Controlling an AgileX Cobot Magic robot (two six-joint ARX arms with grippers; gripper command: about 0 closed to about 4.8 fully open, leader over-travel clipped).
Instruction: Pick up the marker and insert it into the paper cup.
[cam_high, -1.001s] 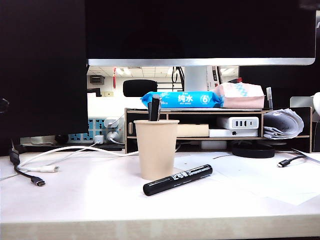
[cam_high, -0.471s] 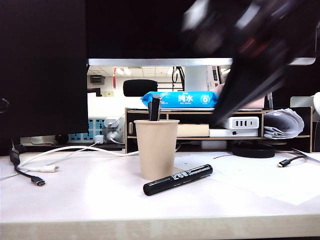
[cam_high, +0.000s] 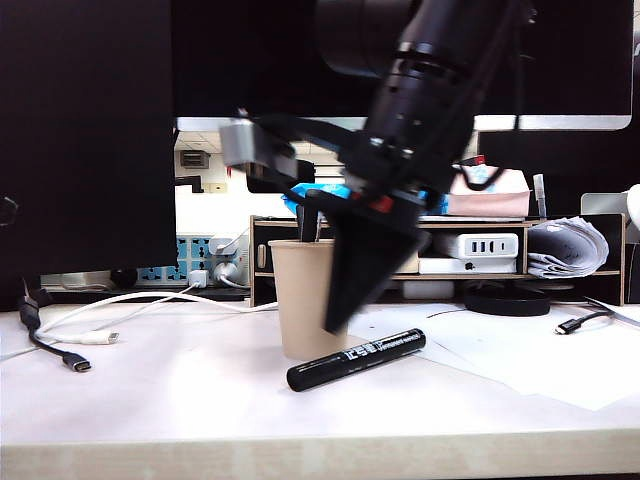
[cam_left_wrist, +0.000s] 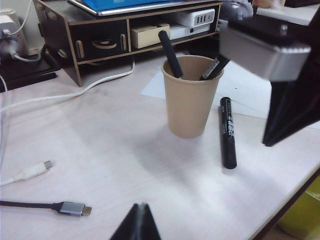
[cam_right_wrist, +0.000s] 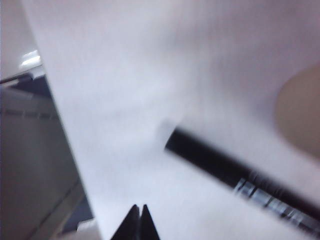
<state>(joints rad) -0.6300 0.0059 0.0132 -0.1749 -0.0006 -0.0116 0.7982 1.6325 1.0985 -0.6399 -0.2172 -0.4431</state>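
- Marker (cam_high: 356, 359), thick, black and cylindrical with white lettering, lies flat on the pale wood-grain table (cam_high: 150, 400), just beside the foot of the plain tan paper cup (cam_high: 300, 300); open tabletop stretches from it to the near edge.
- The cup stands upright with two dark pens (cam_left_wrist: 171, 54) leaning inside it.
- The right gripper (cam_high: 340, 318) hangs point-down in front of the cup, just above the marker's middle, its fingers pressed together and holding nothing.
- The right wrist view, blurred, shows those joined tips (cam_right_wrist: 137, 222) over bare table, the marker (cam_right_wrist: 240, 185) apart from them and the cup's rim (cam_right_wrist: 300, 112) at one edge.
- The left gripper (cam_left_wrist: 137, 225) shows only in its own wrist view, fingertips together, empty, well away from the cup (cam_left_wrist: 190, 100).
- That view shows the marker (cam_left_wrist: 227, 132) lying near the table's edge.
- Behind: a wooden shelf riser (cam_high: 258, 262), white cables (cam_high: 130, 300), loose white paper (cam_high: 540, 360), a dark monitor (cam_high: 400, 60).
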